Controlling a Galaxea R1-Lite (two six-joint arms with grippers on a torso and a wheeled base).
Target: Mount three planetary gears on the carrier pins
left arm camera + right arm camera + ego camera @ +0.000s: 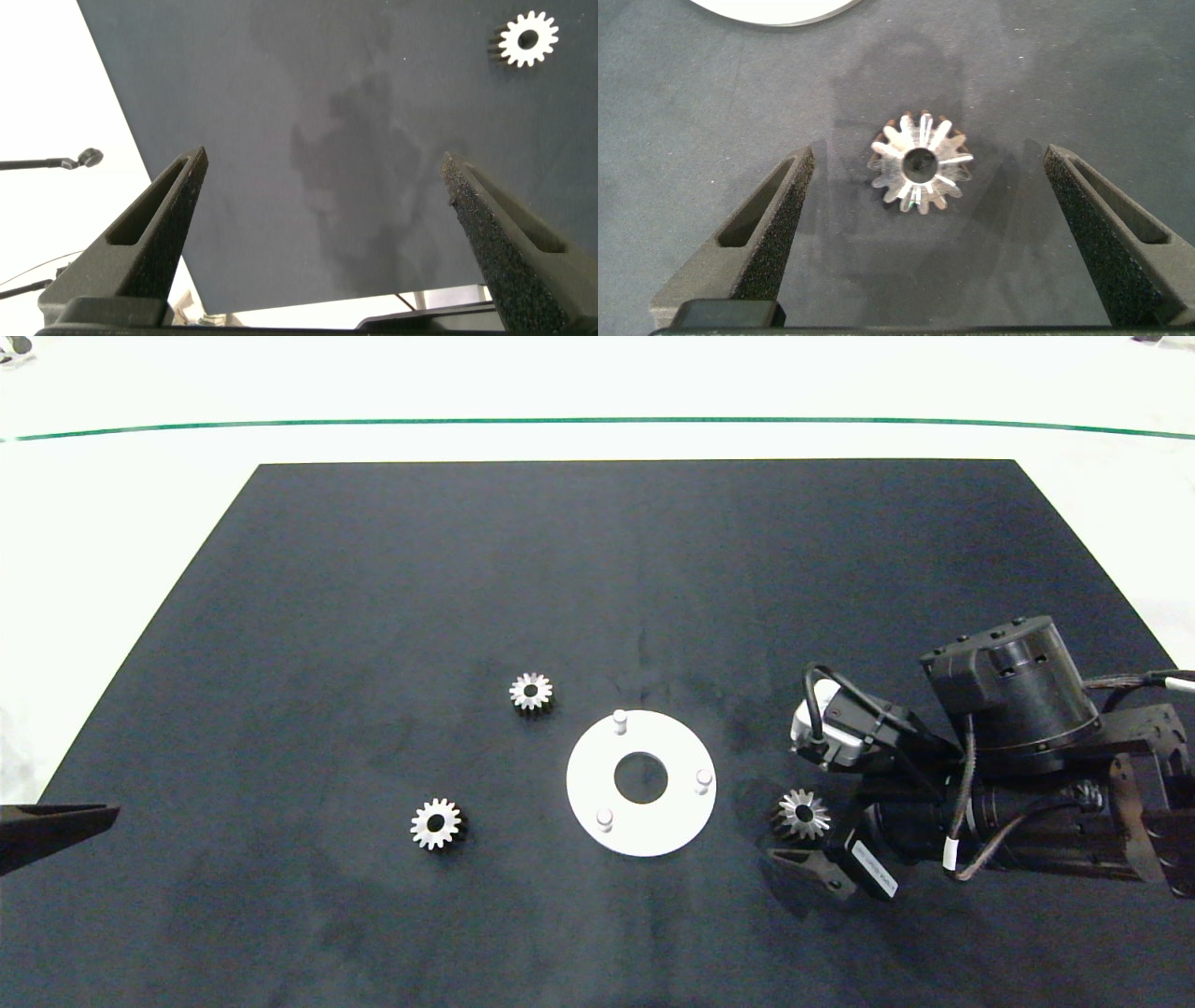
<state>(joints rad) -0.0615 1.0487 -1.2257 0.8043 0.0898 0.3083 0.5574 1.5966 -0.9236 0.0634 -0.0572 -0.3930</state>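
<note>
From above, the white disc (641, 782) lies on the dark tabletop (373, 597) with its three pins (619, 720) bare. Two gears (530, 692) lie toward the left edge; a third gear (803, 814) sits just right of the disc, by the right claw (805, 845).

The left wrist camera shows the left claw (322, 210) spread wide at the tabletop's left edge, with one gear (528, 39) well apart.

The right wrist camera shows what the overhead hides: the right claw (926, 201) released, fingers straddling the gear (921, 162) without touching.
</note>
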